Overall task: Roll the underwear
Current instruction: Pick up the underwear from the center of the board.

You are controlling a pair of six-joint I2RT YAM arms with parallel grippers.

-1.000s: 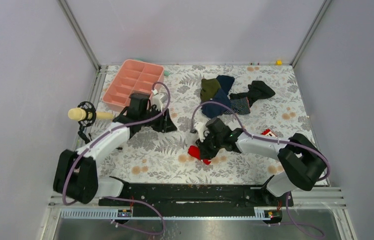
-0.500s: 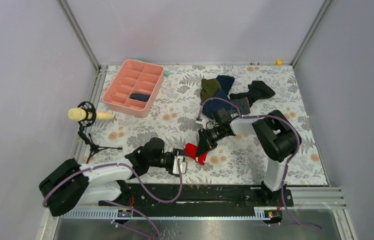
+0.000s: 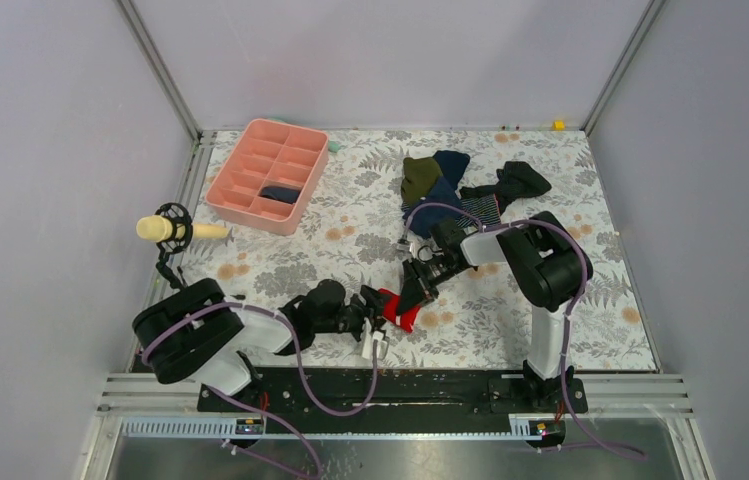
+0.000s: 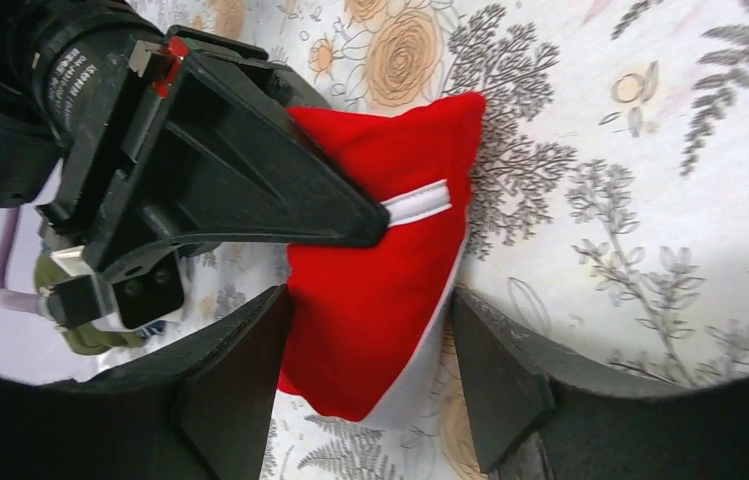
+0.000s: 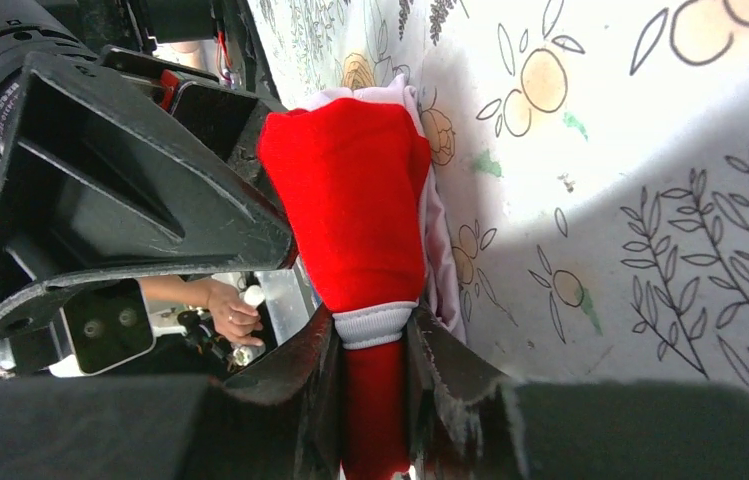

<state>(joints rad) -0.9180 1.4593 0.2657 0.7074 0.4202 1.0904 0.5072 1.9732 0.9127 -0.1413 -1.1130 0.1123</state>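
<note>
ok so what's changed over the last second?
Left arm swung from the pink tray to the near edge; left end effector now open astride the underwear. Right arm folded its elbow in, right end effector still shut on the underwear. Tray and garment pile unchanged.

Place: robot test lab
Signs: bare grey enclosure walls [image 3: 380, 60], aluminium frame posts [image 3: 158, 68], tripod microphone [image 3: 155, 229] at the left edge of the counter [image 3: 570, 215]

One camera looks down from above; both wrist cameras sit close, sharing the underwear [image 4: 370, 300].
</note>
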